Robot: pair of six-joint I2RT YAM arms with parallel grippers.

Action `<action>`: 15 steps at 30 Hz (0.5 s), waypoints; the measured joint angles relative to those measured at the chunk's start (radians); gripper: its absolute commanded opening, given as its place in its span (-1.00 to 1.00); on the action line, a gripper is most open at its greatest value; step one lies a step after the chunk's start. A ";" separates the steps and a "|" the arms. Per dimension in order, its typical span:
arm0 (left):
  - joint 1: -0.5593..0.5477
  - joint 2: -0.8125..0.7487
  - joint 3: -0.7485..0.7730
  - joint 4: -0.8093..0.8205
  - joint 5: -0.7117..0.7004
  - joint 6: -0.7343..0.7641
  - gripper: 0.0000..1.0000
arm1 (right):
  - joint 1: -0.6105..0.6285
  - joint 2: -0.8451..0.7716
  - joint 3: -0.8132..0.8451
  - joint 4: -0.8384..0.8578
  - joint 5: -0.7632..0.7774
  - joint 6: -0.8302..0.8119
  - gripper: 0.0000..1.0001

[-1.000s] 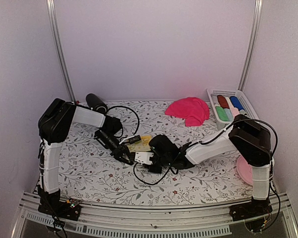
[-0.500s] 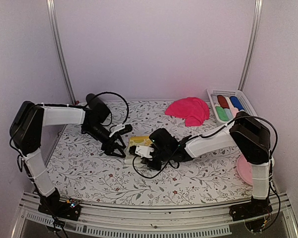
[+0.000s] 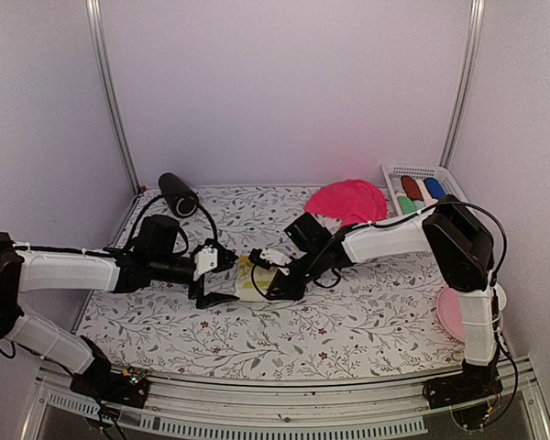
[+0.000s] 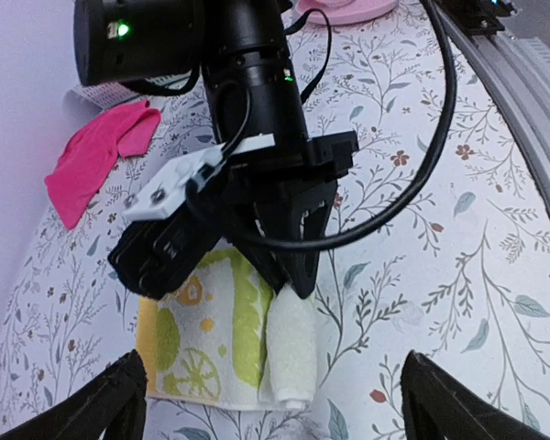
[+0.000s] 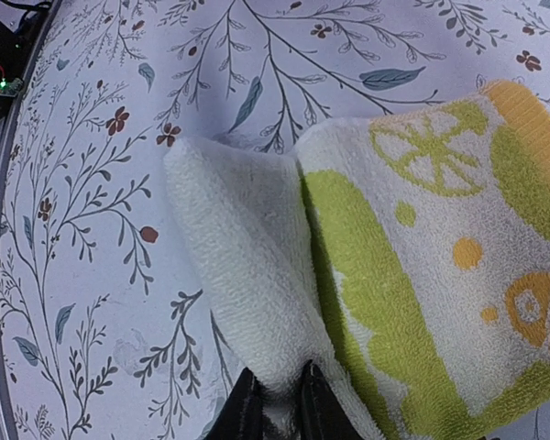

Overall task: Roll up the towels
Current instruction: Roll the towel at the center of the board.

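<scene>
The jaws of our right gripper (image 5: pixel 273 403) are clenched on the rolled-over pale edge of the lemon-print towel (image 5: pixel 422 257), pinching the fold. The jaws of our left gripper (image 3: pixel 222 278) stand spread wide, released, just beside the towel and gripping nothing. The towel lies near the middle of the flowered table (image 3: pixel 348 321), partly rolled, print side up. Behind it we see a hot pink towel (image 3: pixel 348 203) lying crumpled. Further right, a white basket (image 3: pixel 422 170) holds rolled towels (image 3: pixel 412 197). A black cylinder (image 3: pixel 177 192) lies at the far left, and a pink plate (image 3: pixel 451 316) at the near right.
</scene>
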 measured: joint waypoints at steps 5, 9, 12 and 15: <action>-0.093 0.051 -0.053 0.158 -0.075 0.032 0.85 | -0.017 0.057 0.107 -0.121 -0.067 0.016 -0.70; -0.169 0.066 -0.110 0.233 -0.131 0.050 0.80 | -0.026 0.075 0.136 -0.168 -0.117 0.026 -0.69; -0.207 0.103 -0.114 0.277 -0.187 0.050 0.76 | -0.033 0.076 0.138 -0.186 -0.148 0.034 -0.69; -0.235 0.153 -0.114 0.326 -0.245 0.043 0.70 | -0.042 0.077 0.138 -0.199 -0.170 0.038 -0.68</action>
